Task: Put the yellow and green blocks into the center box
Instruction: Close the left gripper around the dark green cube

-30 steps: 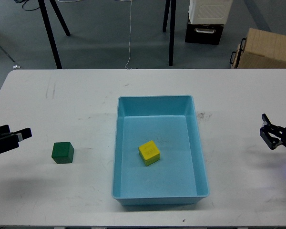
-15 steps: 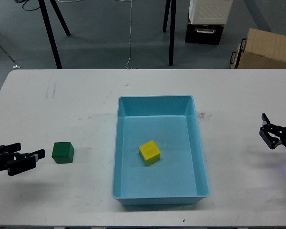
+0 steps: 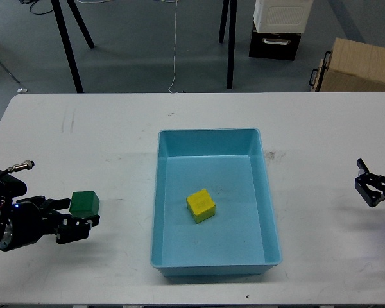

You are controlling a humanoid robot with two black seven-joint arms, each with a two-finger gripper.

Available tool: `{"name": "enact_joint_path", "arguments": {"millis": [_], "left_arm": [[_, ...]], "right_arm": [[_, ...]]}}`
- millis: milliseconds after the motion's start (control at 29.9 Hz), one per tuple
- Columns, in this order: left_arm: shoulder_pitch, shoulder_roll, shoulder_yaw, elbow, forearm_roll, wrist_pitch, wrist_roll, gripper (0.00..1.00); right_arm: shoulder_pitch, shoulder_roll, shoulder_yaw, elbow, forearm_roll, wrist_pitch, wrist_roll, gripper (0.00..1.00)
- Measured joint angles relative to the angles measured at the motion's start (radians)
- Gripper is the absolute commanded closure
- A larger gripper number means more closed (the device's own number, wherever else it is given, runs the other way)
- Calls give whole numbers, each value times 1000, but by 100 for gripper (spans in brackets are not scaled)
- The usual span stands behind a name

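A green block (image 3: 85,203) sits on the white table (image 3: 90,135), left of the light blue box (image 3: 269,212). A yellow block (image 3: 201,205) lies inside the box, near its middle. My left gripper (image 3: 79,221) is open, its fingers pointing right, just in front of and touching close to the green block's near side. My right gripper (image 3: 367,186) is open and empty at the far right edge of the table, far from both blocks.
Beyond the table's far edge stand black stand legs (image 3: 67,38), a cardboard box (image 3: 358,64) and a white and black case (image 3: 279,25) on the grey floor.
My left arm has moved right and into view, bringing its gripper up to the green block. My right gripper has drifted slightly right and down. The blocks have not moved.
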Motion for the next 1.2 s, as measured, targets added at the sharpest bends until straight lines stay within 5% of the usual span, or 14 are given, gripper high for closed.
{"name": "enact_joint_path", "arguments": {"millis": [200, 1203], "left_arm": [[-11, -2, 1, 26, 1, -13, 41, 0], [-50, -58, 3, 94, 3, -140, 46, 0]], "right_arm": [[-1, -13, 1, 1, 0, 0, 0, 0], [-20, -20, 5, 0, 0, 0, 0, 0]]}}
